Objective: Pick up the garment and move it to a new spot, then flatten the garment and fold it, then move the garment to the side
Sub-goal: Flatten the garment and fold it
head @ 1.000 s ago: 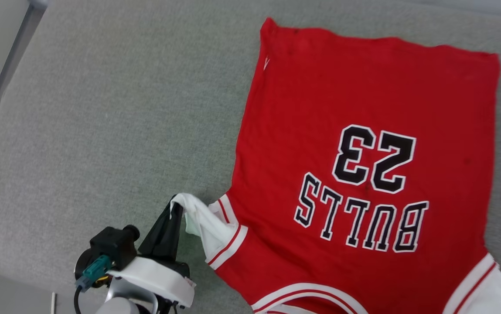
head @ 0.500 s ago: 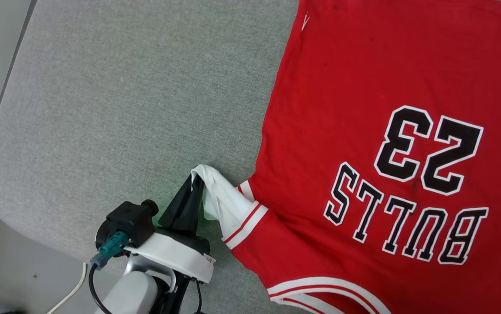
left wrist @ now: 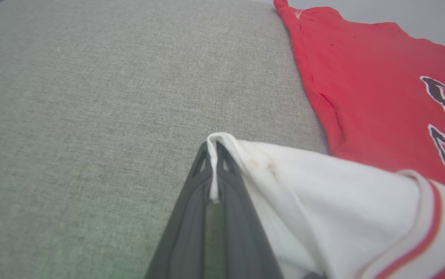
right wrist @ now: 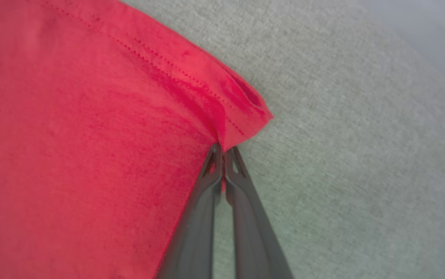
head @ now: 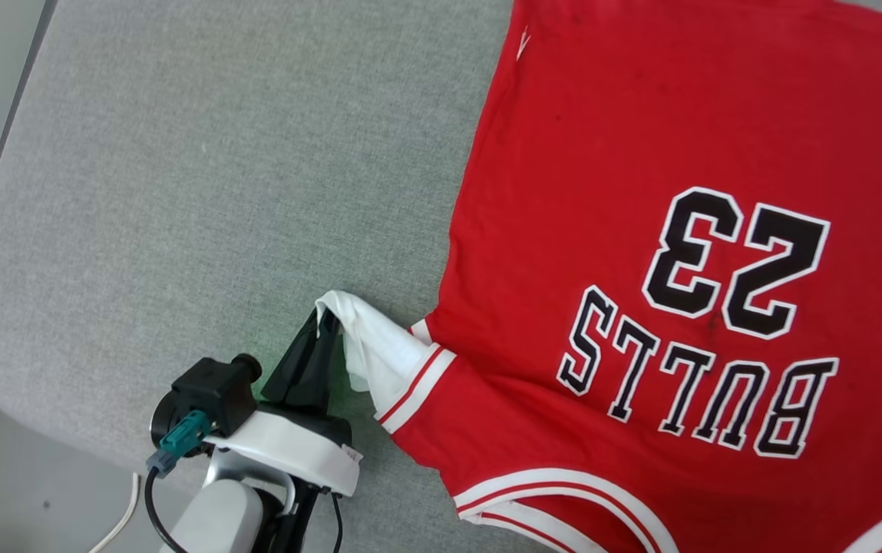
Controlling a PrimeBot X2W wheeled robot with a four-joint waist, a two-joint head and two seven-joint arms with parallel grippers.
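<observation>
Pinching sleeve (head: 379,355), left gripper (head: 323,321), garment (head: 640,138) spread rightward

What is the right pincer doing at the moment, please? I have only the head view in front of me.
Observer: The right pincer is shut on a corner of the shirt, at its red hem.
Operator: Thank you. Does the cloth lie flat there?
Observer: No, the hem puckers into a small open fold just beyond the fingertips.
Operator: And how deep is the other grip?
Observer: Shallow. The left pincer pinches just the edge of the white sleeve, right at its tips.
</observation>
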